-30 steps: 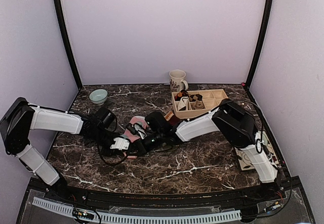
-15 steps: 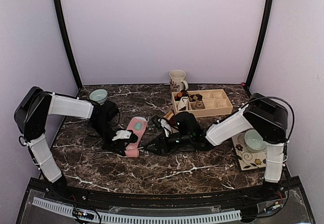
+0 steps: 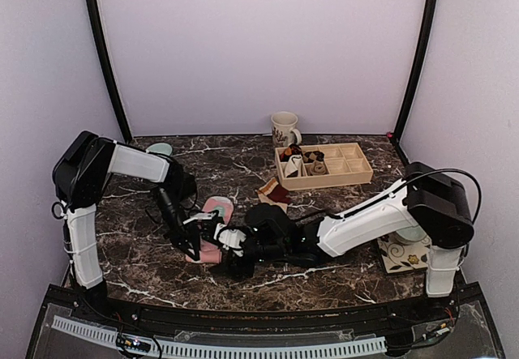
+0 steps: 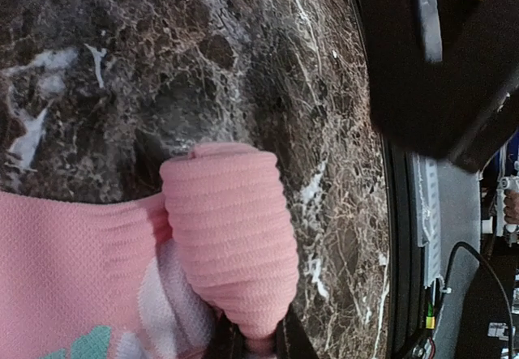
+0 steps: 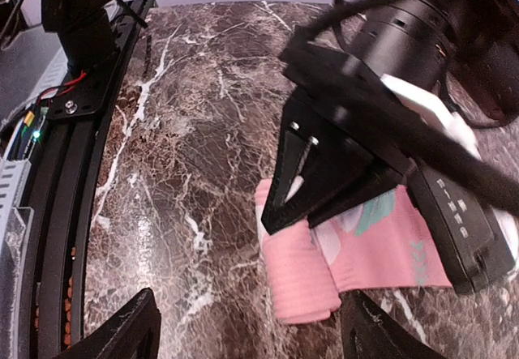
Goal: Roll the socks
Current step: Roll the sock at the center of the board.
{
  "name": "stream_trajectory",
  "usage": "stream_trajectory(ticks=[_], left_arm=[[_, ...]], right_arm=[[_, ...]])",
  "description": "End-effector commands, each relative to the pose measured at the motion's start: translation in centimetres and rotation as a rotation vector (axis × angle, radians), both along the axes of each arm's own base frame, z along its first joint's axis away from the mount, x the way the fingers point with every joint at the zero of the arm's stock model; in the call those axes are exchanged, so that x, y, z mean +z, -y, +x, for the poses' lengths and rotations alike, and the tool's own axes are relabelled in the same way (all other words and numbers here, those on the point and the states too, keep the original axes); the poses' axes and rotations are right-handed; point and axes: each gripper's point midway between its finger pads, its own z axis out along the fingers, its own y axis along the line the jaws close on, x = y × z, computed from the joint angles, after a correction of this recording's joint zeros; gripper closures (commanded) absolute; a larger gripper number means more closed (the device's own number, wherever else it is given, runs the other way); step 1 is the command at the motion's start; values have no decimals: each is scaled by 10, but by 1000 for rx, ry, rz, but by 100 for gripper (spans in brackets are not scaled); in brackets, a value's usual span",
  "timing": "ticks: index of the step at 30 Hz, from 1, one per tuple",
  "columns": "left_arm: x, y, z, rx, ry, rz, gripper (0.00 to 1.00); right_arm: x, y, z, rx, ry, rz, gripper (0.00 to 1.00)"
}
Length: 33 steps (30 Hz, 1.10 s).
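Note:
The pink sock (image 3: 216,211) lies on the marble table left of centre, its near end curled into a small roll (image 4: 231,245). My left gripper (image 3: 195,234) is shut on that rolled end; its fingertips (image 4: 251,341) pinch the fabric at the bottom of the left wrist view. In the right wrist view the roll (image 5: 302,282) lies under the black left gripper (image 5: 336,173). My right gripper (image 3: 223,241) hovers open just near of the roll, its fingers (image 5: 122,335) spread on either side without touching it. The tan sock with the dark-red cuff (image 3: 272,190) lies behind, near the tray.
A wooden compartment tray (image 3: 334,177) with small rolled bundles stands at the back right, with a mug (image 3: 284,128) behind it. A green bowl (image 3: 160,148) sits at the back left. A patterned mat (image 3: 397,255) lies at the right. The table's front rail (image 5: 73,100) is close.
My right gripper has risen but is still by the sock's near end. My left gripper has shifted and now pinches that end, which is curled into a roll instead of lying flat.

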Motion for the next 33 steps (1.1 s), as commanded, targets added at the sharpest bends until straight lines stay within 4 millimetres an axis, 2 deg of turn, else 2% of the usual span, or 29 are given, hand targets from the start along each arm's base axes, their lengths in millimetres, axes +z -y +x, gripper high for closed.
stream_trajectory(ticks=[1,4,8,11,14,17,21,27,29,30,32,33], left_arm=[[-5,-17,-17,-44,-92,93,91],[-5,-17,-15,-42,-93,102,91],[-6,-17,-14,-43,-87,108,91],[-6,-18,-13,-46,-79,112,91],[-7,-17,-11,-41,-73,111,91],[-7,-14,-8,-34,-65,102,89],[-6,-11,-3,-17,-47,97,79],[-7,-12,0,-13,-4,95,75],[-7,-12,6,6,20,98,69],[-4,-12,12,23,42,91,62],[4,-15,27,71,114,64,39],[11,-16,37,97,169,34,36]], right_arm=[[-23,-16,9,43,192,-148,38],[-26,-30,9,70,241,-153,45],[-48,-40,12,98,263,-195,53],[-56,-44,12,112,265,-206,55],[-62,-46,11,118,261,-210,59],[-68,-45,12,116,253,-225,66],[-73,-46,9,113,220,-232,77],[-78,-42,2,108,152,-223,84],[-84,-41,-2,109,109,-232,85],[-86,-40,-3,104,88,-236,86],[-90,-38,-5,94,22,-233,86],[-92,-36,-6,88,-15,-229,86]])
